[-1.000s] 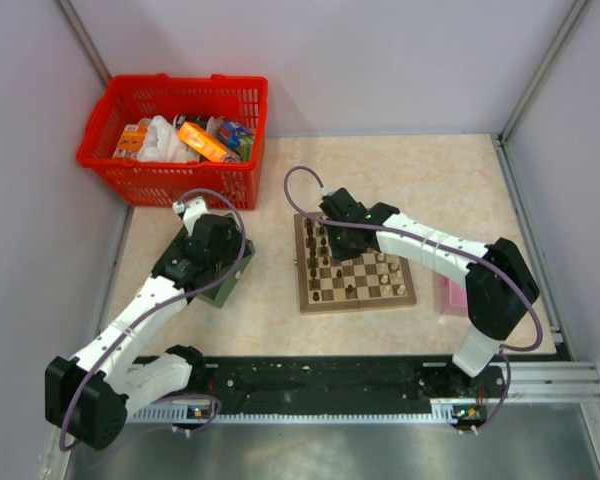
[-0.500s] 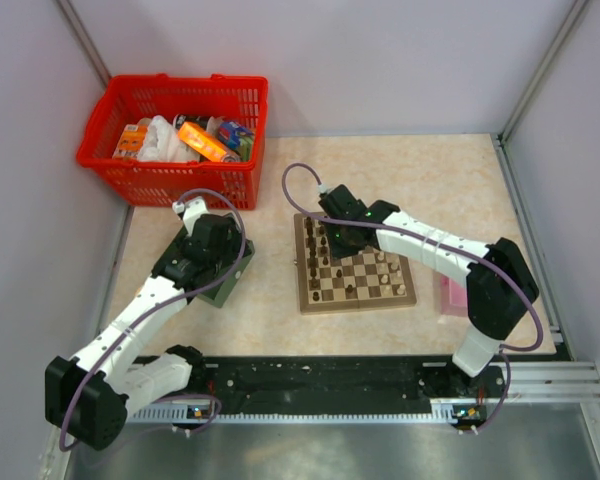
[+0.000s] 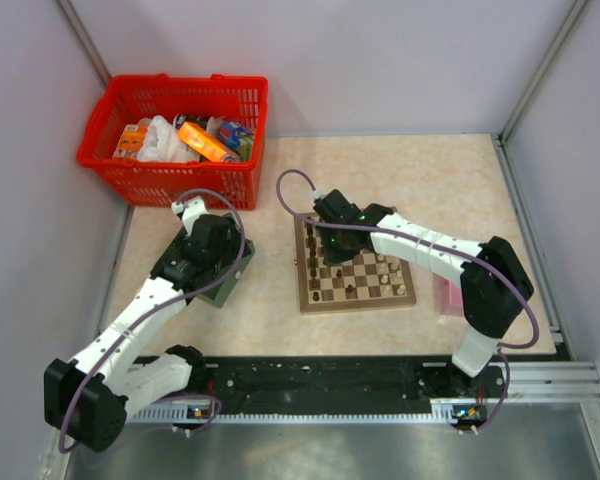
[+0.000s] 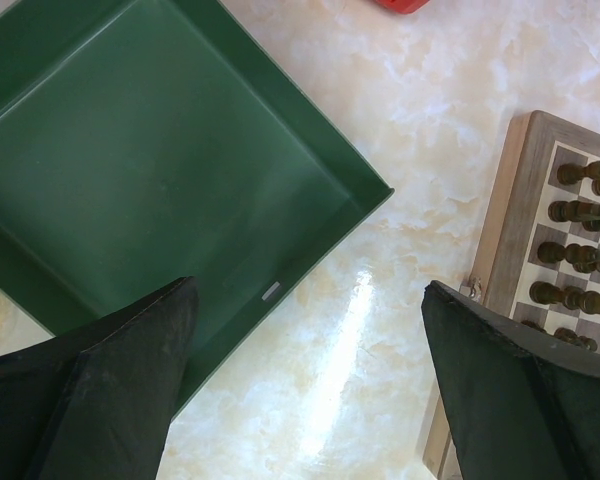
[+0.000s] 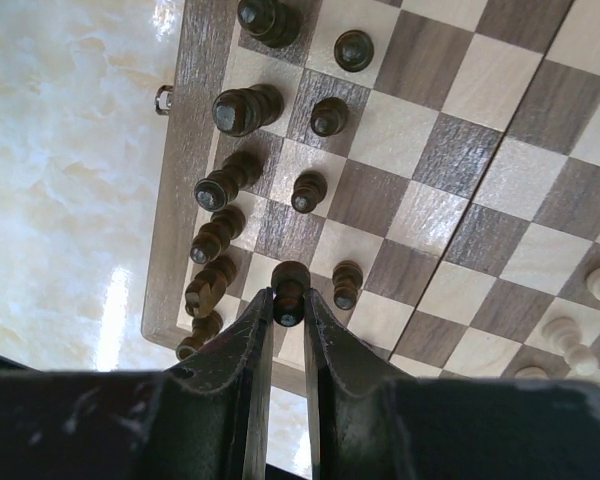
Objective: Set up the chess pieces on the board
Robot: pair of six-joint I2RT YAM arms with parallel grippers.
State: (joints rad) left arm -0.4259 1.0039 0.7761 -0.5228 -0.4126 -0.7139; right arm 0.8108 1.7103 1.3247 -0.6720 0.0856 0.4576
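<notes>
The chessboard [image 3: 357, 280] lies mid-table, with dark brown pieces along its left side and cream pieces at its right. In the right wrist view the board [image 5: 450, 150] fills most of the frame. My right gripper [image 5: 289, 305] is shut on a dark brown pawn [image 5: 290, 290] and holds it over a square in the second column, beside other dark pawns [image 5: 346, 284] and the back-row pieces [image 5: 212, 236]. It hangs over the board's left part in the top view [image 3: 332, 232]. My left gripper [image 4: 305, 390] is open and empty above the table, between the green tray [image 4: 130, 170] and the board's edge [image 4: 505, 230].
A red basket [image 3: 175, 135] full of packets stands at the back left. A pink box [image 3: 448, 296] lies right of the board, partly under my right arm. The green tray [image 3: 228, 285] sits left of the board under my left wrist. Walls close in on both sides.
My right gripper has shifted left over the board's dark-piece side. The left arm has stayed still.
</notes>
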